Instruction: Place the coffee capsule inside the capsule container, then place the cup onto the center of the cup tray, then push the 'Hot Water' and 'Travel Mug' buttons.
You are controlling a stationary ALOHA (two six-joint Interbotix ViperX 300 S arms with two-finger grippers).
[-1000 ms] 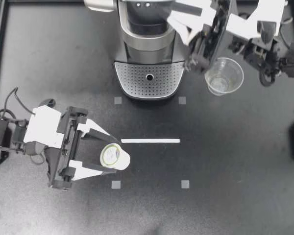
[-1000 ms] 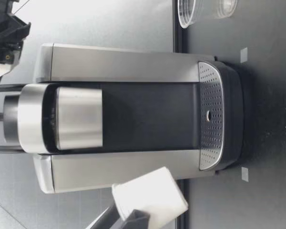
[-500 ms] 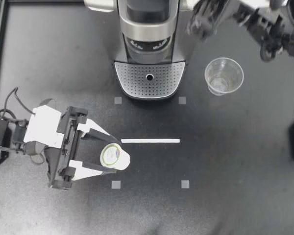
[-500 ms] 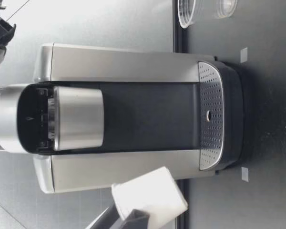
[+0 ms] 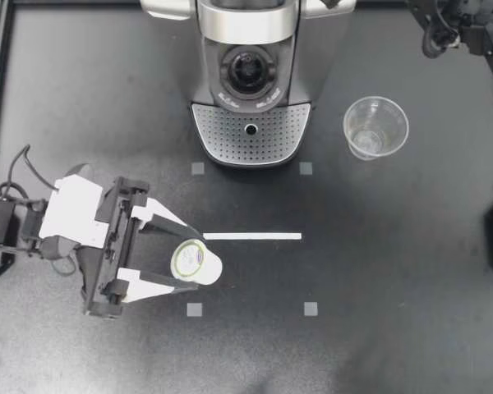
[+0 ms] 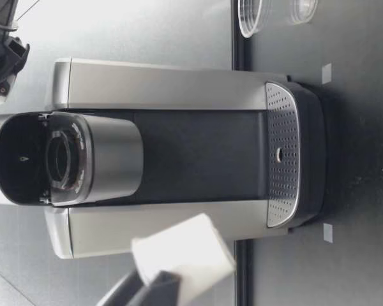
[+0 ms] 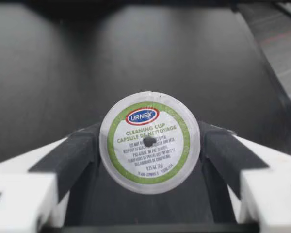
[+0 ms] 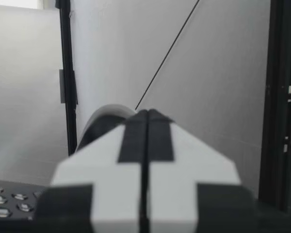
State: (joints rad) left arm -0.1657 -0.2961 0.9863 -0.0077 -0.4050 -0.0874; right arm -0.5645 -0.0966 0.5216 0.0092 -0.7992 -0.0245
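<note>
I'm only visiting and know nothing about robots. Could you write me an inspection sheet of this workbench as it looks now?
Surface: black table with white tape strip and grey squares.
Job's things: coffee machine lid up, capsule container open, no capsule in it; cup upright beside the machine, off the cup tray.
Clutter: nothing seen.
Grippers: left gripper shut on capsule; right gripper shut, empty.
Cables: black cable by left arm.
Surroundings: grey wall.

Black table [image 5: 394, 263], coffee mach. [image 5: 248, 123], clear cup [image 5: 375, 127]
</note>
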